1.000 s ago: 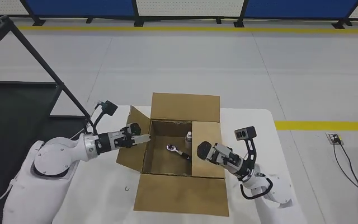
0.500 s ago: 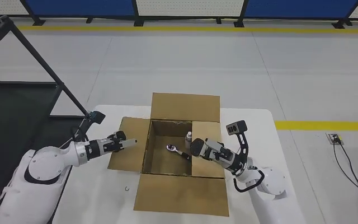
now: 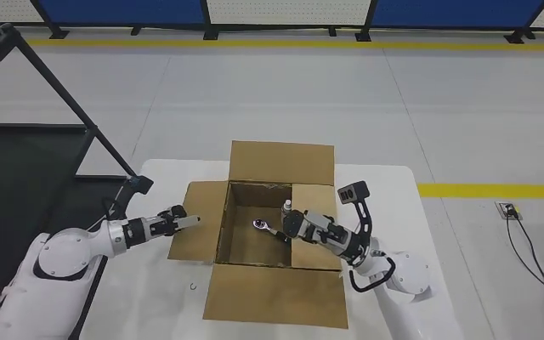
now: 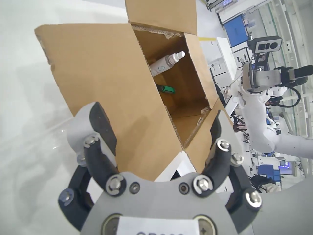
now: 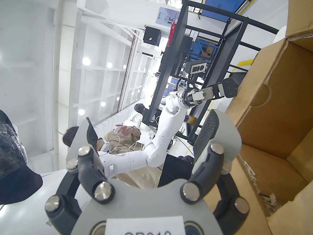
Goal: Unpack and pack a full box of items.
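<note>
The open cardboard box (image 3: 255, 293) stands mid-table with all flaps but the right one folded outward; the right flap lies inward over part of the opening. Inside lie a ratchet wrench (image 3: 266, 227) and a small white spray bottle (image 3: 286, 206). The left wrist view shows the bottle (image 4: 166, 63) leaning in a corner above a green-handled tool (image 4: 166, 88). My left gripper (image 3: 187, 220) hovers at the outer edge of the left flap (image 4: 102, 69), open and holding nothing (image 4: 159, 128). My right gripper (image 3: 290, 225) sits over the inner edge of the right flap, also open and holding nothing (image 5: 149, 135), with the box wall (image 5: 269, 123) beside it.
The white table (image 3: 144, 289) has free room left of the box, apart from a tiny object (image 3: 194, 286) near the front flap. A black metal frame (image 3: 59, 93) rises beyond the table's left side.
My left gripper has drawn back to the left, away from the box, and the left flap now lies flatter outward. My right gripper has shifted left toward the box opening.
</note>
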Robot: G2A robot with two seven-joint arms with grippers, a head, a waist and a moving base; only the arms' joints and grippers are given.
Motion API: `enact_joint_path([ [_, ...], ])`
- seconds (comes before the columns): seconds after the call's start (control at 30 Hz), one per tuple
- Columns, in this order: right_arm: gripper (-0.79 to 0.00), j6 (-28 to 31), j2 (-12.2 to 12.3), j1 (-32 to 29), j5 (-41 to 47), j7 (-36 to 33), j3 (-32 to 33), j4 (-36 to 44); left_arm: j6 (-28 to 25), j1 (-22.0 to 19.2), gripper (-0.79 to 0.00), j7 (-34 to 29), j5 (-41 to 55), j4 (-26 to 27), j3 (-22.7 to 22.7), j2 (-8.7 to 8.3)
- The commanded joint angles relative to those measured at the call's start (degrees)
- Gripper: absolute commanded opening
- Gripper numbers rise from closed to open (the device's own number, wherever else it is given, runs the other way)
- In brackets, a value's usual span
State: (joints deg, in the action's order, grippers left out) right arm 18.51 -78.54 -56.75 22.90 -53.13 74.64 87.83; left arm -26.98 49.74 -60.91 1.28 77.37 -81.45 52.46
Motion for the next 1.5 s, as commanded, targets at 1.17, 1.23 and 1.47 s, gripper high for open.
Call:
enact_joint_path([
  [1.17,0.0,-2.42,3.81,-16.98,-1.68,3.57,10.74,12.31,15.37,-14.99,0.0,10.57,5.72,11.88,24.86,5.85],
  [1.23,0.0,-3.94,3.85,-17.38,-1.45,4.52,10.95,12.81,16.33,-15.34,0.0,11.46,9.43,10.6,26.59,6.65],
  [1.47,0.0,-3.94,3.85,-17.38,-1.45,4.52,10.95,12.81,16.59,-15.48,0.0,11.4,10.01,10.32,26.83,6.77],
])
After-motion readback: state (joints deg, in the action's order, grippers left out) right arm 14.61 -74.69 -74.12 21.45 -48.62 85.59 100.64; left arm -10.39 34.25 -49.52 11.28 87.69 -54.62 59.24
